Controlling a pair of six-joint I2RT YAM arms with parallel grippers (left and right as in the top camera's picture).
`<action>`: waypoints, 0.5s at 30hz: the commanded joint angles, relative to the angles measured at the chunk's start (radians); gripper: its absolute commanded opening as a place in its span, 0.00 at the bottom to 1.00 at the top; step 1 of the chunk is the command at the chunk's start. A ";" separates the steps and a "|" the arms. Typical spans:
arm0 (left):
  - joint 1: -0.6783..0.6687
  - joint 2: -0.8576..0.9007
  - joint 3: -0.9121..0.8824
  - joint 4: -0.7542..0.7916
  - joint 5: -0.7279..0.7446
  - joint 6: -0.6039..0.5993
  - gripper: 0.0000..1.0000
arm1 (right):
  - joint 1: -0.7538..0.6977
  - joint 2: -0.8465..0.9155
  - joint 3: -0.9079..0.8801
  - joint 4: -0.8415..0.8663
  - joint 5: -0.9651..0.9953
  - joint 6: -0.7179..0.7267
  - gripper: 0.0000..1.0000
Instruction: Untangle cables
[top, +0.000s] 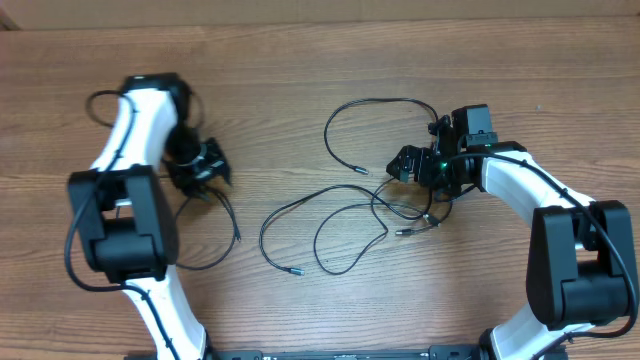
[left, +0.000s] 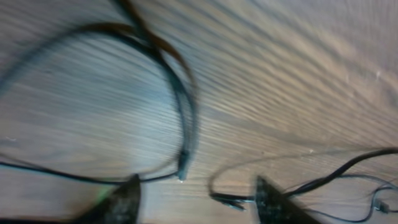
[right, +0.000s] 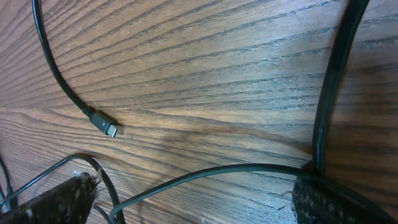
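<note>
Several thin black cables (top: 340, 215) lie tangled mid-table. One loop (top: 385, 101) arcs back to my right gripper (top: 410, 165), and its plug (top: 362, 170) lies free. Another cable (top: 225, 215) curves below my left gripper (top: 205, 172). In the blurred left wrist view the left gripper (left: 196, 186) is open, with a cable plug end (left: 182, 171) just ahead and a second plug (left: 227, 200) by the right finger. In the right wrist view the right gripper (right: 193, 193) is open, a cable (right: 205, 175) runs across between its fingers, and a silver-tipped plug (right: 107, 128) lies ahead.
The wooden table (top: 320, 60) stretches across the back. A thicker black wire (top: 100, 100) loops from the left arm at the far left. A thicker black cord (right: 333, 81) runs down the right edge of the right wrist view.
</note>
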 joint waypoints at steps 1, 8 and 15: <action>-0.071 -0.005 -0.026 -0.005 -0.059 0.023 1.00 | 0.002 0.006 0.000 -0.003 0.018 0.001 1.00; -0.138 -0.005 -0.057 -0.064 -0.137 -0.068 0.97 | 0.002 0.006 0.000 -0.003 0.018 0.001 1.00; -0.161 -0.019 -0.057 -0.094 -0.249 -0.224 0.99 | 0.002 0.006 0.000 -0.003 0.018 0.001 1.00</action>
